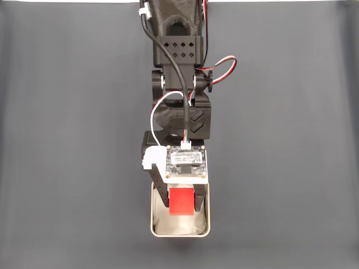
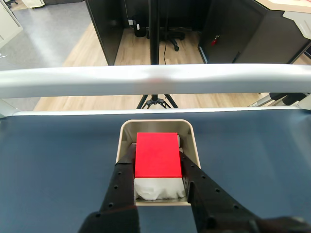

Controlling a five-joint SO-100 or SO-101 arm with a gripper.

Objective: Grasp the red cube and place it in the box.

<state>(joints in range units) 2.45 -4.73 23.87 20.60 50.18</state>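
Red cube (image 2: 156, 154) sits clamped between the black gripper's (image 2: 158, 162) fingers (image 2: 125, 167), inside the box (image 2: 193, 141), above its white lining (image 2: 158, 188).

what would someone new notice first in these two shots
The bright red cube stands out, gripped between the gripper's black fingers right over the beige box with its white lining. In the fixed view the black arm reaches down the middle of the plain dark grey table, with a pale circuit board just above the box.
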